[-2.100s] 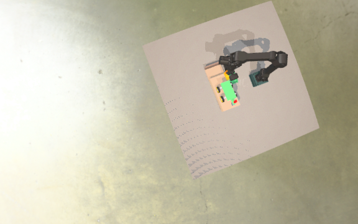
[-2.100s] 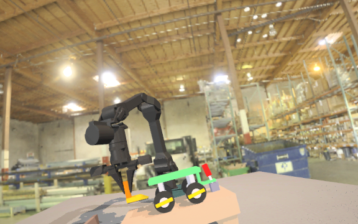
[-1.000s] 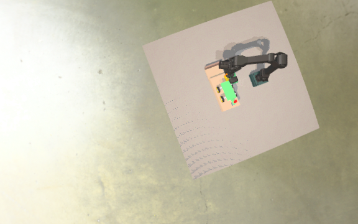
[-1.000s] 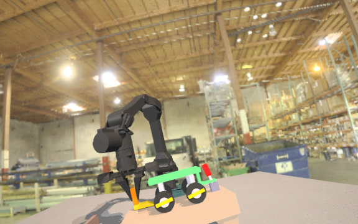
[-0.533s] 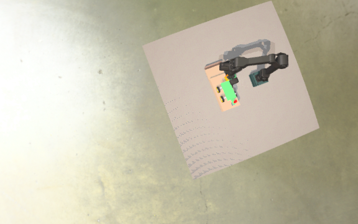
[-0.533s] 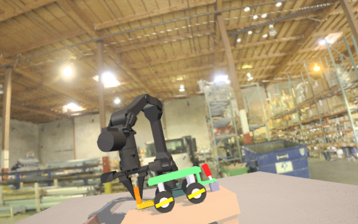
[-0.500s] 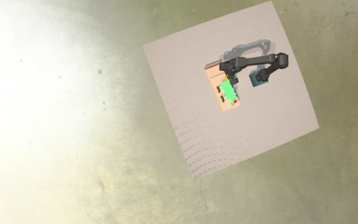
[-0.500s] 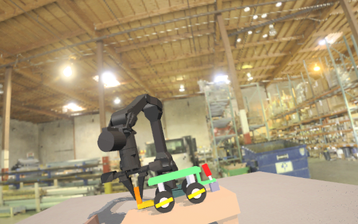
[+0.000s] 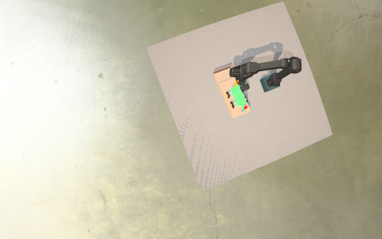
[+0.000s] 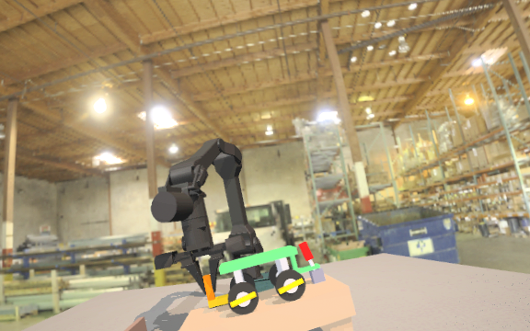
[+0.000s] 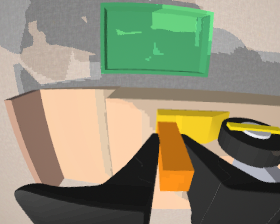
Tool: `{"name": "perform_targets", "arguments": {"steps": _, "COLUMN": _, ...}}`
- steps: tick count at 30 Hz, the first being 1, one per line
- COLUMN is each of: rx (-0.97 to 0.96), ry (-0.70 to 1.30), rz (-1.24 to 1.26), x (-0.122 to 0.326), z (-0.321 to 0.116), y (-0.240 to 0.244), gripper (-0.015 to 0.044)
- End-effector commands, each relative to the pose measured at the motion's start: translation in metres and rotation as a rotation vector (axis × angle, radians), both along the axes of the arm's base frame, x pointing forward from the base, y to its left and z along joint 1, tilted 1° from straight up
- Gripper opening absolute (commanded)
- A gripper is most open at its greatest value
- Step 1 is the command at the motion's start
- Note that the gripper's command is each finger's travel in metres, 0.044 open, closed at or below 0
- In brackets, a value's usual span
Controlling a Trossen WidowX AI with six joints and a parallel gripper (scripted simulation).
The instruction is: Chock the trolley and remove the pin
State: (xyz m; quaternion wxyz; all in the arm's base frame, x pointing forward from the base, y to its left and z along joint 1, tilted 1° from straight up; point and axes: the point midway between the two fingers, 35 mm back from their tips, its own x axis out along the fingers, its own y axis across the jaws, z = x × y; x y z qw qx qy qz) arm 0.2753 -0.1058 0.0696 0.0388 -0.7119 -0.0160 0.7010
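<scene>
while end effector [image 9: 239, 80] [image 10: 208, 292] [image 11: 167, 139] grips orange handle [image 10: 208, 287] [image 11: 176, 155], yellow chock [image 10: 218, 302] [image 11: 206, 126] sits low between fingertips and trolley wheel [image 10: 243, 299] [image 11: 253, 142].

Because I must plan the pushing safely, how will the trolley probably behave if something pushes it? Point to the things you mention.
The trolley [image 9: 239, 96] [image 10: 258, 258] would likely roll rather than slide, as it stands on round wheels. Downhill seems its easier direction, since the ramp [image 9: 224, 87] [image 10: 339, 299] slopes. Its flat deck looks stiff, so it probably would not bend.
</scene>
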Motion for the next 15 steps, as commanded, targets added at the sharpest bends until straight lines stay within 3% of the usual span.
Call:
{"name": "perform_targets", "arguments": {"steps": 1, "rx": 0.0, "ry": 0.0, "rz": 0.0, "x": 0.0, "z": 0.0, "y": 0.0, "gripper": 0.0}}
{"name": "perform_targets", "arguments": {"steps": 9, "rx": 0.0, "ry": 0.0, "rz": 0.0, "x": 0.0, "z": 0.0, "y": 0.0, "gripper": 0.0}}
{"name": "perform_targets", "arguments": {"steps": 15, "rx": 0.0, "ry": 0.0, "rz": 0.0, "x": 0.0, "z": 0.0, "y": 0.0, "gripper": 0.0157}}
